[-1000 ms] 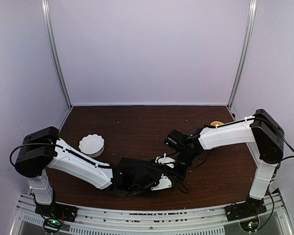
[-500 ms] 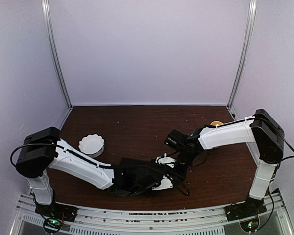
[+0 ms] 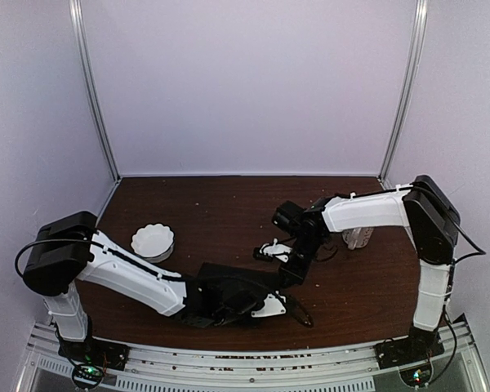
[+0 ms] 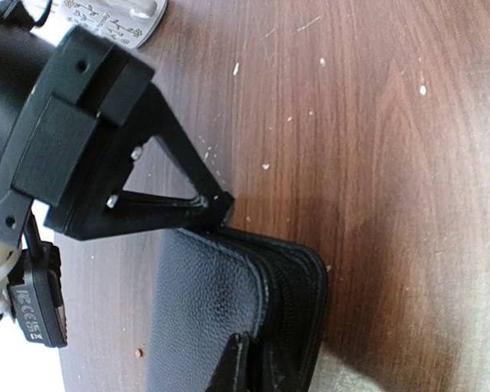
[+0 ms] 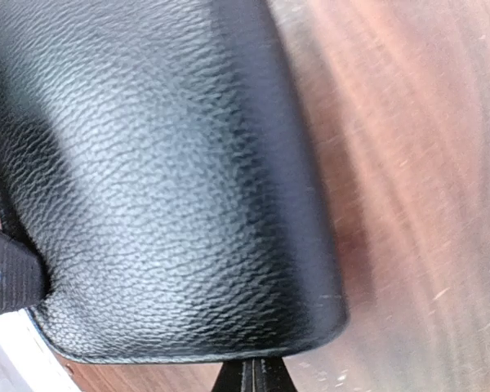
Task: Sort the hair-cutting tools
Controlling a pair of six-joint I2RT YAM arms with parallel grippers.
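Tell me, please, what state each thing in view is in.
Black zip case: lying flat, zip looks closed.
White bowl: upright, looks empty.
Left gripper: nearly shut, fingers at the case's corner.
Right gripper: down at the case; shut.
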